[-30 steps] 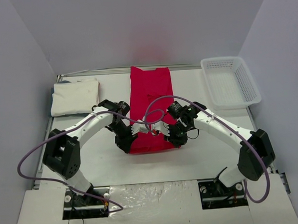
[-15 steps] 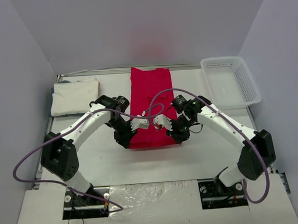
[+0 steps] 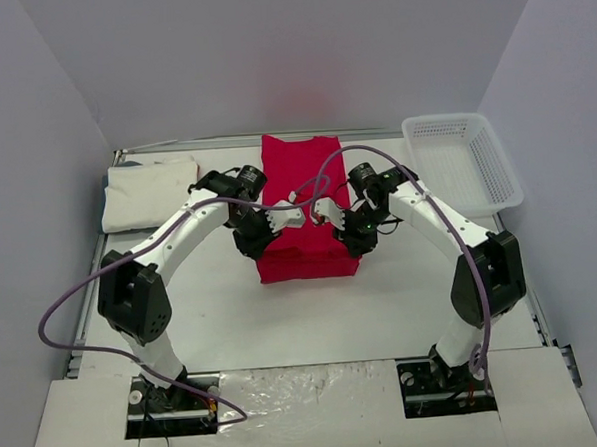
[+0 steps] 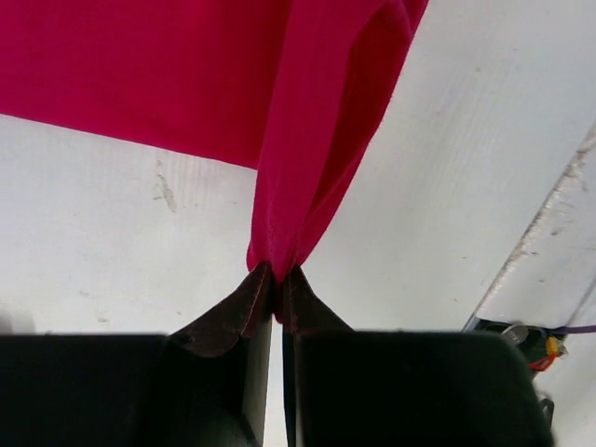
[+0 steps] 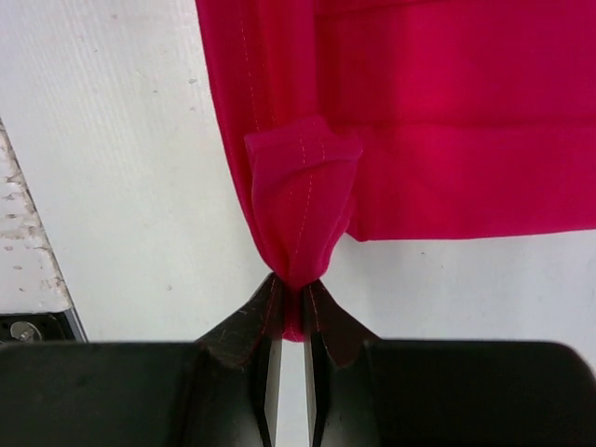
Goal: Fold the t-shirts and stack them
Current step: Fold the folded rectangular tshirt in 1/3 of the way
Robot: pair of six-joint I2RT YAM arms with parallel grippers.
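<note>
Red t-shirt (image 3: pixel 307 258) lies lengthwise at the middle of the table (image 3: pixel 403 298), under both arms. The 2 grippers meet side by side above it. The left gripper (image 4: pixel 277 279) is pinched tight on a bunched red corner, the cloth running from its tips to the flat part of the shirt. The right gripper (image 5: pixel 296 300) is likewise clamped on a gathered fold of stitched hem, with a sliver of red showing between its jaws. A folded white t-shirt (image 3: pixel 152 191) rests far left, well apart; a mesh basket (image 3: pixel 463 165) sits far right.
</note>
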